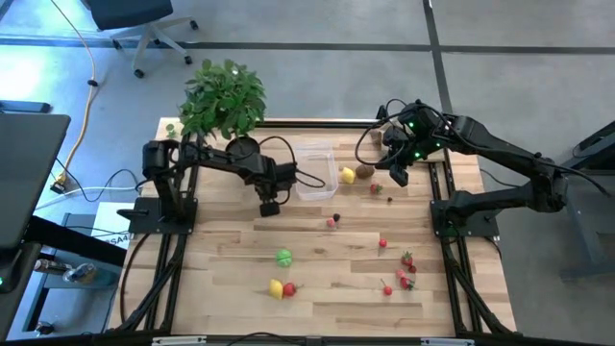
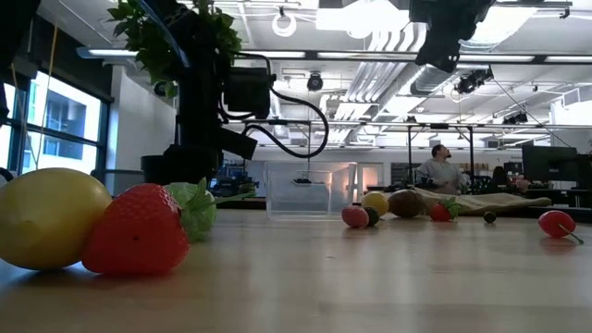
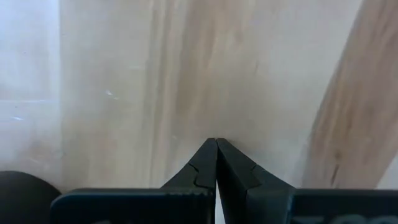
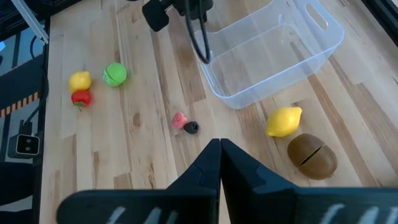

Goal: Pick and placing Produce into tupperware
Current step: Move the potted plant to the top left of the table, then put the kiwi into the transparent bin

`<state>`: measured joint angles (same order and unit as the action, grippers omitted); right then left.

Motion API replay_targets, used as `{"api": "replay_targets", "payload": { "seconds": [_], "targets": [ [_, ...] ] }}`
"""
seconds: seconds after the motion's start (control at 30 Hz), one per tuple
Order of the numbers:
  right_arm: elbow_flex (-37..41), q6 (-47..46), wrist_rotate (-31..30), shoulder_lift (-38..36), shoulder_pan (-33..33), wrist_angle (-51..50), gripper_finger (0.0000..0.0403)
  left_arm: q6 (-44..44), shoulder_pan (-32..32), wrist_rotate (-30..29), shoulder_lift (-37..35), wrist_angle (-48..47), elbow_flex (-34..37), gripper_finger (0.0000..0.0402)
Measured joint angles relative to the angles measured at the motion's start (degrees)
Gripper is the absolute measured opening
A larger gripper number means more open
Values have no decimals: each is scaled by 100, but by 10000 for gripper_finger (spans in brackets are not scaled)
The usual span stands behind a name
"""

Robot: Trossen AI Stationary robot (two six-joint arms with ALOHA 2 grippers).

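The clear tupperware tub [image 1: 315,171] stands empty at the table's far middle; it also shows in the right wrist view [image 4: 273,56]. A yellow lemon [image 4: 284,121] and a brown kiwi [image 4: 312,155] lie just right of it. A pink berry [image 4: 180,120], a green round fruit [image 1: 284,257], a second lemon with a red berry [image 1: 277,287] and several red berries [image 1: 407,259] lie scattered nearer. My left gripper [image 1: 269,207] is shut and empty over bare wood left of the tub. My right gripper [image 1: 399,176] is shut and empty, above the table right of the kiwi.
A leafy potted plant [image 1: 223,96] stands at the far left corner behind the left arm. A strawberry [image 1: 376,187] and a small dark fruit [image 1: 389,200] lie near my right gripper. In the low view a person [image 2: 439,166] sits in the room beyond the table.
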<state>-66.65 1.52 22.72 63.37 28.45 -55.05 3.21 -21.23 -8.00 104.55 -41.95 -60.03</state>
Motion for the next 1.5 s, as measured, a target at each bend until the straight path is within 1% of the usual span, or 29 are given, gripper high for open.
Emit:
{"api": "replay_targets", "payload": {
  "seconds": [0.17,0.27,0.4,0.67,0.87,1.0,1.23,1.4,1.5],
  "targets": [
    [0,0,0,0,0,-2,0,146,-188,62,-35,27,8,0],
    [0,0,0,0,2,-2,0,246,-299,-53,-80,64,26,0],
    [0,0,0,-2,0,-2,0,257,-437,-67,-125,91,26,0],
    [0,44,0,-2,0,-2,0,267,-267,149,-144,341,22,0],
    [0,44,0,-2,0,0,0,188,69,286,-244,541,19,0],
    [0,44,0,-1,0,1,0,2,354,255,-536,655,11,0],
    [0,44,0,-2,0,1,0,-137,904,196,-1413,949,9,0],
    [0,44,0,-2,0,2,0,382,1356,243,-2055,1685,4,0],
    [0,44,0,-2,0,-3,0,613,1425,506,-2444,2302,139,0]
  ]
}}
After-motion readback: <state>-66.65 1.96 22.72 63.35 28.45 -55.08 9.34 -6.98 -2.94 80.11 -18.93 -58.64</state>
